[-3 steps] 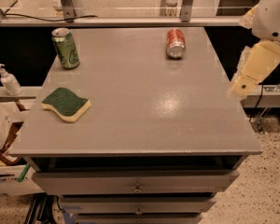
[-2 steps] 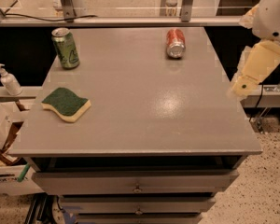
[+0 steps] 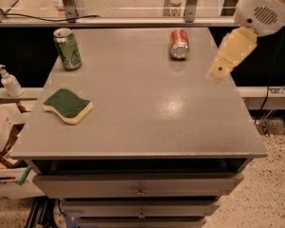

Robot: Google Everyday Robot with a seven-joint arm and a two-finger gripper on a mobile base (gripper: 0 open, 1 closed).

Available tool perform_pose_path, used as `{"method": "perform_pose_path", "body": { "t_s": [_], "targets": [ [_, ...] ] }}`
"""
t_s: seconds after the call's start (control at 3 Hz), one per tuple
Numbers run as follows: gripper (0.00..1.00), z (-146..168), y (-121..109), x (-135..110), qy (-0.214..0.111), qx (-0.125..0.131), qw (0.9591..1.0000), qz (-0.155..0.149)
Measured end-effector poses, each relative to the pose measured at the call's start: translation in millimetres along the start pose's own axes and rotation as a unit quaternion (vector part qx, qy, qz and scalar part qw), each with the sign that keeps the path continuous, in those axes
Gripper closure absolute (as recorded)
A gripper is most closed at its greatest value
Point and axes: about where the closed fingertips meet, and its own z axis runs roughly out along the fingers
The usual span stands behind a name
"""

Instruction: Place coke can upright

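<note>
1. Red-orange coke can (image 3: 179, 43) lies on its side on the grey table (image 3: 147, 127), near the back edge. One silver end points to the front.
2. Hand (image 3: 218, 71) is cream-coloured & hangs just over the right edge of the table, tilted down & to the left. Can't tell if it's clenched or let go.
3. Coke can is left of the hand & a bit further back. It's near the hand but they don't touch.
4. Big white round arm part (image 3: 263, 6) is up & to the right of the hand, w/ a little grille on it.
5. Green can (image 3: 68, 49) stands upright far left of the hand, by the back left corner of the table. It's well apart from the coke can.
6. Sponge (image 3: 68, 106), green on top & yellow below, lies flat far left of the hand & closer to the front edge.
7. Soap bottle (image 3: 9, 81) w/ a pump stands off the table, even further left than the green can.
8. Drawers (image 3: 140, 186) w/ small knobs sit under the table top, low down & left of the hand.
9. Speckled floor (image 3: 270, 194) shows below the hand, on the right.
</note>
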Motion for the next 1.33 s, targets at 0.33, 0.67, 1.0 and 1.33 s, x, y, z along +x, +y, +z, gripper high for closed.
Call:
{"method": "perform_pose_path", "body": {
  "t_s": [0.33, 0.67, 1.0, 1.33],
  "targets": [
    [0.0, 21, -21, -18, -0.019, -0.011, 0.9987, 0.046],
    [0.0, 44, -45, -30, -0.046, -0.027, 0.9945, 0.089],
    [0.0, 65, -70, -40, -0.074, -0.041, 0.9882, 0.128],
    [0.0, 68, -75, -42, -0.078, -0.043, 0.9873, 0.131]
  ]
}}
